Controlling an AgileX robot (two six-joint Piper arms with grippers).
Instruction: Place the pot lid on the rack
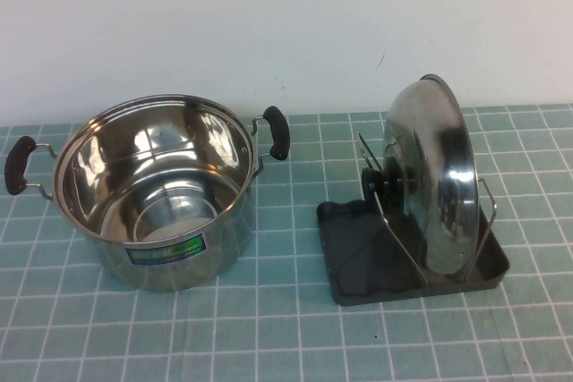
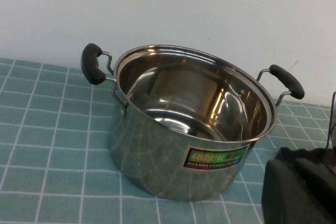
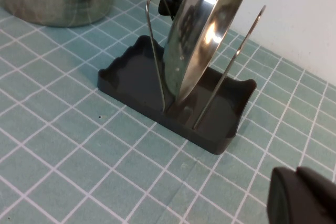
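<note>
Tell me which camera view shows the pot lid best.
The high view: the whole pot lid shows, standing on edge between the wire loops of the rack, knob facing the pot. The right wrist view crops its top, with the right claw's dark tip in the corner. The left wrist view shows no lid, only the left claw's dark edge.

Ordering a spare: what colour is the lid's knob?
Black; the pot lid knob shows best in the high view.

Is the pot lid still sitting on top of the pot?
No, the pot lid stands on edge between the wire loops of the rack, and the pot beside it is open, with neither claw in the high view.
</note>
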